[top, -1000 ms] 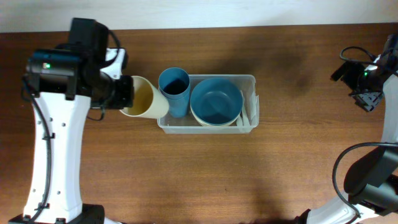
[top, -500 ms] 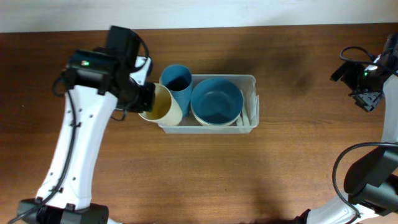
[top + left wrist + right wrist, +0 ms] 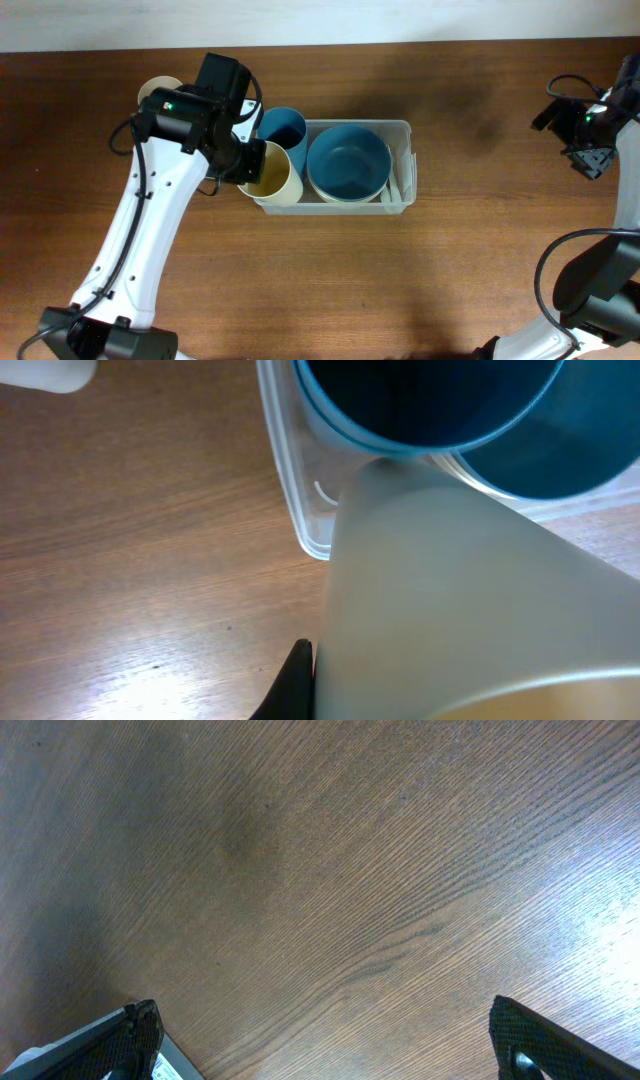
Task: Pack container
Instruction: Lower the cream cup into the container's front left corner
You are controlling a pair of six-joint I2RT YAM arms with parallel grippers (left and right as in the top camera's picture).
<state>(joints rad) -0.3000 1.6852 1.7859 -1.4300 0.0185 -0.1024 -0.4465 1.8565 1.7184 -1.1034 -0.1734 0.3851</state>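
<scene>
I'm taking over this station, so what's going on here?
The left gripper is shut on a cream cup and holds it at the left end of the container, next to a blue cup. A blue bowl already sits in the container. The pictures don't show whether the cream cup is down yet. The right gripper is open over bare table, holding nothing.

Left arm (image 3: 140, 250) coming up white, long smooth links, a thin black cable (image 3: 143, 190) along it, black wrist block with a green light (image 3: 168, 103) glowing. Right arm (image 3: 628, 215) matches, with a looping black cable (image 3: 543, 270); the right gripper (image 3: 320, 1025) shows black, weave-textured jaws.
</scene>
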